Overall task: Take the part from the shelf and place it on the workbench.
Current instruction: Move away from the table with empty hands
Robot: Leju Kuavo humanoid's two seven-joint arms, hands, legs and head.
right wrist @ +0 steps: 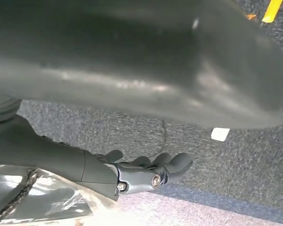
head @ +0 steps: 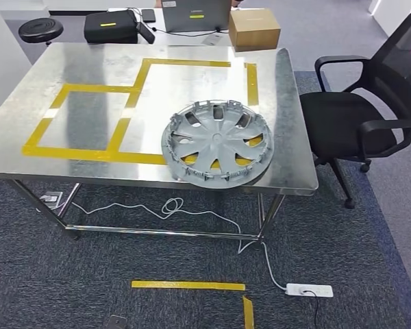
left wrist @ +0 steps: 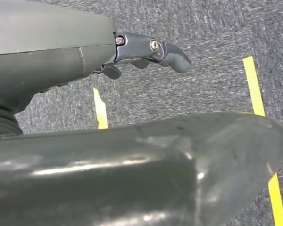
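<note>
The grey wheel cover (head: 217, 142) lay flat on the steel surface (head: 90, 75), near its front right corner, with its rim close to the front edge. It rested partly over the yellow tape outline (head: 97, 155) marked on the metal, so that strips of yellow showed through the gaps between its spokes. Nothing touched the cover.

In the left wrist view, the left hand (left wrist: 147, 52) hung above grey carpet (left wrist: 211, 42), with yellow tape strips (left wrist: 254, 84) on the floor beneath it. Its fingers (left wrist: 174, 57) were stretched out, only slightly bent, and held nothing. The thick grey thumb took up much of the lower part of that picture.

In the right wrist view, the right hand (right wrist: 147, 172) likewise hung over carpet, its fingers (right wrist: 175, 164) extended side by side and gripping nothing. A thin dark cable (right wrist: 163, 136) ran across the floor behind them, and a small white object (right wrist: 220, 134), possibly the power strip, lay beyond, though the blur made it hard to confirm.

Behind the surface stood a cardboard box (head: 254, 29), a laptop (head: 196, 15) and a black case (head: 110, 27). A black office chair (head: 364, 116) stood to the right of the surface. Under it, a white cable (head: 172, 207) trailed across the carpet to a white power strip (head: 309, 290), and more yellow tape (head: 188, 285) marked the floor in front.
</note>
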